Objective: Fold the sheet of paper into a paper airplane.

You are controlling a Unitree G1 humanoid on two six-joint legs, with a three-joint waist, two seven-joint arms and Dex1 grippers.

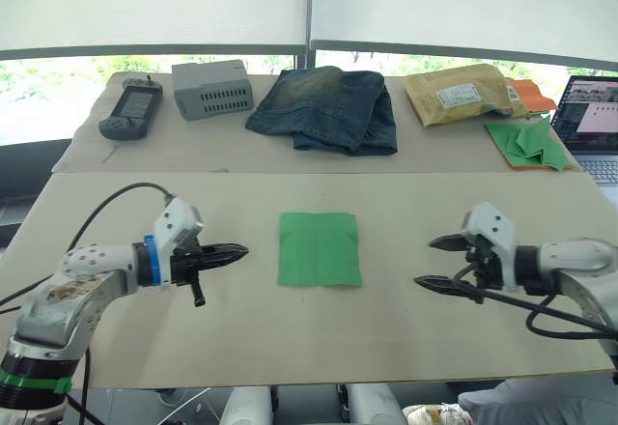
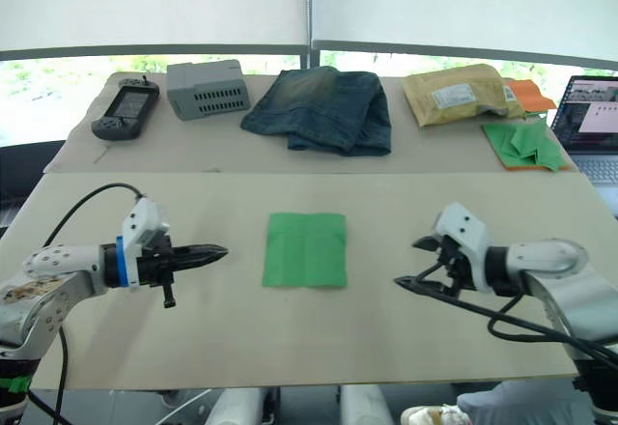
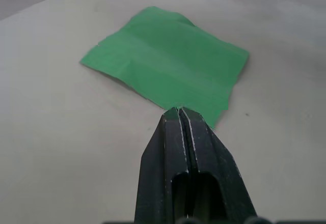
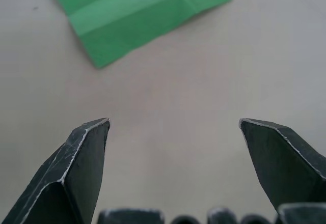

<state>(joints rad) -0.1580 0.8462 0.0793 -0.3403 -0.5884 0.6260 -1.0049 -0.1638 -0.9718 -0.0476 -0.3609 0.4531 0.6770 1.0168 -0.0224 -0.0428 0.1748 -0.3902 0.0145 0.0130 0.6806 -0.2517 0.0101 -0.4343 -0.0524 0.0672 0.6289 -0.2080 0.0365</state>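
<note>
The left gripper point(image 1: 241, 249), its black fingers pressed together, is pointed at the thin bright green square sheet of paper point(image 1: 320, 248), which is seen lying flat, unfolded but faintly creased, on the pale beige surface point(image 1: 386, 338) between both arms. The right gripper point(image 1: 432, 263), fingers held apart, is judged slightly farther off.

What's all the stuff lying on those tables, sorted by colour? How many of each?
Green: 2, the sheet of paper and the heap of paper darts
Grey: 2, the handheld controller and the vented box
Blue: 1, the folded jeans
Yellow-brown: 1, the padded envelope
Orange: 2, a piece behind the padded envelope and a sheet under the green heap
Silver: 1, the laptop
Total: 9
</note>
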